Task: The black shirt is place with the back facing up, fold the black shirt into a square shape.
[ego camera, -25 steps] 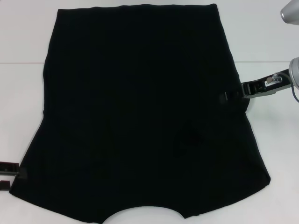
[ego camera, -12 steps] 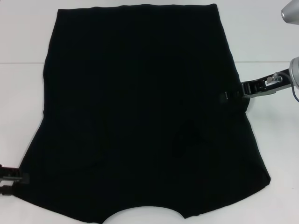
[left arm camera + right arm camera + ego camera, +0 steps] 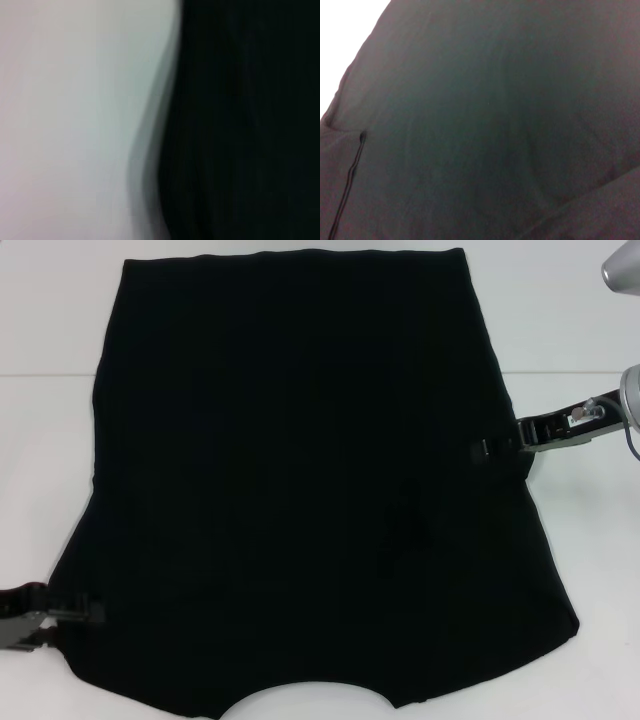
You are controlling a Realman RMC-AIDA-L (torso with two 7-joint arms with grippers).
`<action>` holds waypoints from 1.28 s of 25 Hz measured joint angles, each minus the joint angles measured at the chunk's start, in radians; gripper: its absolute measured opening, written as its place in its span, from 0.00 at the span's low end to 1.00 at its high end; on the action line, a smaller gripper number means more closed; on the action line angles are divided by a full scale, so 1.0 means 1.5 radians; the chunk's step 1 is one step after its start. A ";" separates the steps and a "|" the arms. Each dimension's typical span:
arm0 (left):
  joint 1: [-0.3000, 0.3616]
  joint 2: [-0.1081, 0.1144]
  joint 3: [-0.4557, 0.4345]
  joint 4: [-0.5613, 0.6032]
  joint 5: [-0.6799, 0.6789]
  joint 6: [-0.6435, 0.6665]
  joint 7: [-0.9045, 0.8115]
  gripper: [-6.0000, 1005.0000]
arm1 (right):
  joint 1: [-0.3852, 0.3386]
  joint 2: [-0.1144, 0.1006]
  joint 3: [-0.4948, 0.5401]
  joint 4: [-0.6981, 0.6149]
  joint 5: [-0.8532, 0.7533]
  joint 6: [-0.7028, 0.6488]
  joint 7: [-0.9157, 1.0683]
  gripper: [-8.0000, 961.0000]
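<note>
The black shirt (image 3: 300, 470) lies spread flat on the white table (image 3: 45, 440), with its curved neckline cutout at the near edge. My left gripper (image 3: 78, 625) is at the shirt's near-left corner, open, with its upper finger (image 3: 85, 612) lying over the fabric edge. My right gripper (image 3: 483, 447) reaches in from the right and hovers above the shirt's right edge about halfway up. The left wrist view shows the shirt's edge (image 3: 240, 120) against the table (image 3: 65, 100). The right wrist view is nearly filled by the shirt (image 3: 495, 125), with a seam line (image 3: 350, 175).
White table surface (image 3: 585, 540) shows on both sides of the shirt and beyond its far hem. Part of the right arm's silver body (image 3: 625, 390) stands at the right edge of the head view.
My left gripper has moved right from the frame's edge onto the shirt's near-left corner. The right gripper has stayed in place, but the shirt's near-left corner has been pushed inward.
</note>
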 joint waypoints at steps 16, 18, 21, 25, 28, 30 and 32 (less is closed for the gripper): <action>-0.005 -0.007 0.000 0.003 -0.003 -0.027 -0.025 0.40 | -0.015 -0.002 0.000 -0.003 0.002 -0.003 0.000 0.61; -0.004 -0.006 0.000 0.003 -0.003 -0.026 -0.023 0.34 | -0.015 -0.003 0.000 -0.004 0.002 -0.005 0.000 0.61; -0.003 -0.006 0.000 0.000 -0.003 -0.016 -0.011 0.26 | -0.017 -0.005 -0.002 -0.003 0.001 -0.017 -0.004 0.61; -0.003 -0.004 -0.006 -0.006 -0.017 0.005 0.018 0.15 | -0.030 -0.013 -0.001 -0.002 -0.001 -0.054 -0.017 0.61; -0.004 -0.001 -0.007 -0.012 -0.046 0.020 0.035 0.10 | -0.046 -0.022 0.002 -0.009 -0.001 -0.084 -0.016 0.61; -0.004 0.000 -0.007 -0.012 -0.058 0.025 0.039 0.07 | -0.060 -0.027 0.003 -0.018 -0.004 -0.110 -0.015 0.61; -0.008 0.002 -0.008 -0.012 -0.062 0.025 0.039 0.06 | -0.072 -0.031 0.004 -0.022 -0.015 -0.140 -0.012 0.61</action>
